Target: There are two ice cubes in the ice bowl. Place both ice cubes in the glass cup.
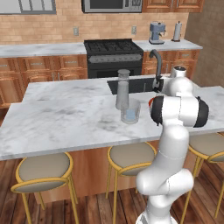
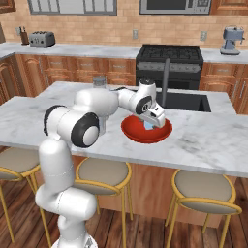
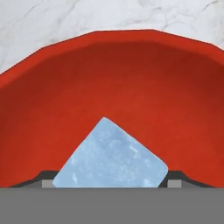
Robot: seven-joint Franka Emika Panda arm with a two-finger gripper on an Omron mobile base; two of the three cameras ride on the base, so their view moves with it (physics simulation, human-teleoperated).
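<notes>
Your gripper (image 2: 151, 125) is down inside the red bowl (image 2: 164, 135), its rim close all around. Its fingers flank an ice cube (image 3: 111, 155), though you cannot tell if they grip it. The glass cup (image 1: 130, 111) stands beside the grey cylinder (image 1: 123, 89).

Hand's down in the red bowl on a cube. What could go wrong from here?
1. The ice cube sits cornerwise between the fingertips; closing on corners may squirt it out.
2. The hand is low inside the ice bowl; a sideways move before lifting could drag the bowl.
3. The grey cylinder stands right behind the glass cup, crowding the drop.
</notes>
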